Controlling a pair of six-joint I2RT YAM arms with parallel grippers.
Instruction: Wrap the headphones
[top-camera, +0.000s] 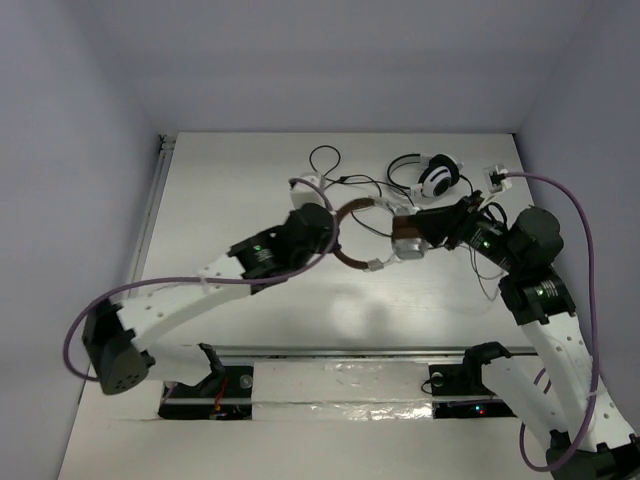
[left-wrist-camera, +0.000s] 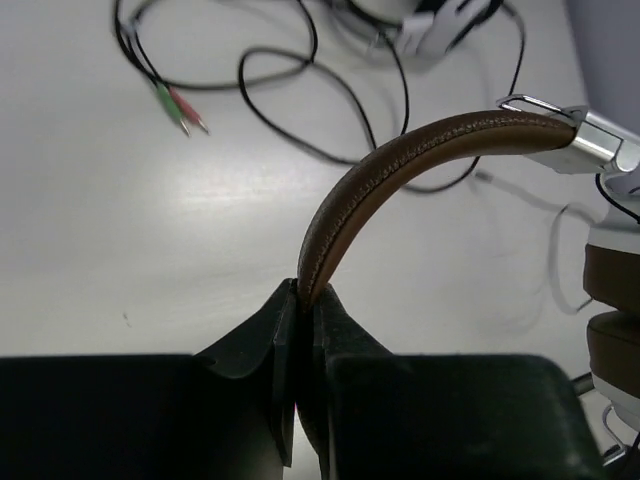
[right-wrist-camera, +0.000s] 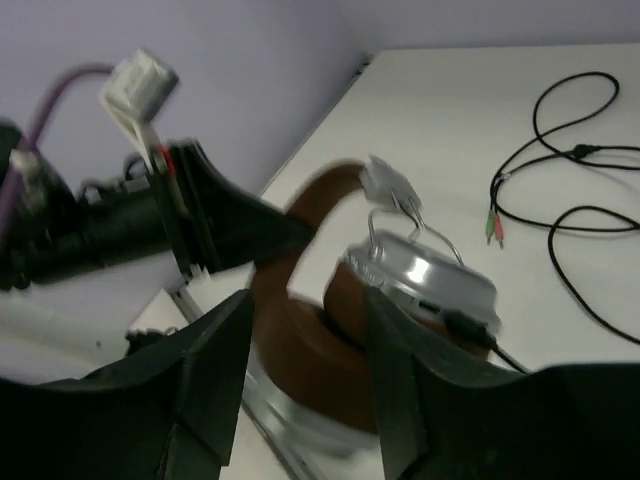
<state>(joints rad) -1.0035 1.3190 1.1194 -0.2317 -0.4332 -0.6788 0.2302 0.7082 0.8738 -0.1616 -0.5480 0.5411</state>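
Observation:
The headphones (top-camera: 392, 245) have a brown headband (left-wrist-camera: 400, 160), brown ear pads (right-wrist-camera: 310, 350) and silver ear cups (right-wrist-camera: 430, 275). My left gripper (top-camera: 325, 222) (left-wrist-camera: 305, 300) is shut on the headband's strap and holds it edge-up over the table. My right gripper (top-camera: 420, 235) (right-wrist-camera: 308, 295) is open, with its fingers (right-wrist-camera: 215, 350) on either side of the lower ear cup's brown pad. The headphones look blurred there. The thin black cable (right-wrist-camera: 560, 190) lies loose on the table behind, ending in green and pink plugs (left-wrist-camera: 180, 108).
White-and-black headphones (top-camera: 435, 175) lie at the back right, near the cable loops (top-camera: 325, 160). A metal rail (top-camera: 350, 352) runs along the near table edge by the arm bases. The side walls stand close on both sides.

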